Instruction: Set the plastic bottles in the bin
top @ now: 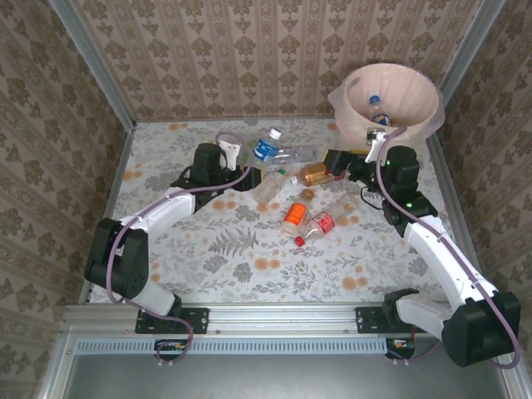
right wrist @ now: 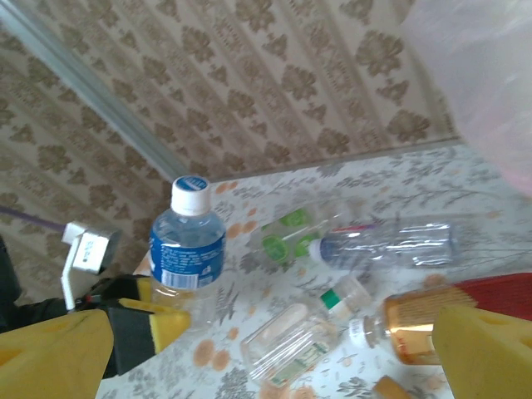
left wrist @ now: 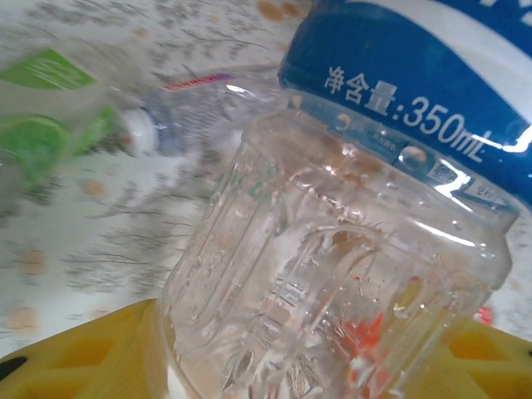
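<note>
Clamping the base of the blue-labelled bottle (right wrist: 187, 253), the left gripper (left wrist: 274, 370) has a yellow pad (left wrist: 75, 353) on either side of the clear ribbed plastic. The close view is blurred, so the contact looks firm rather than certain. From the right wrist view, that bottle stands upright with its white cap on top, at the far side of the floral table (top: 208, 249).

The right gripper (top: 339, 160) has its jaws wide apart with nothing between them. An amber bottle (right wrist: 416, 326) lies just beside one of its fingers (right wrist: 486, 349).

A green-labelled bottle (right wrist: 287, 237) and a long clear bottle (right wrist: 391, 243) lie on their sides behind, and a small clear bottle with a green cap (right wrist: 295, 341) lies nearer. An orange-labelled bottle (top: 294, 218) and a red-labelled bottle (top: 322, 223) lie side by side mid-table.

The bin (top: 424, 104) stands in the far right corner, just beyond the right gripper, with one bottle visible inside
</note>
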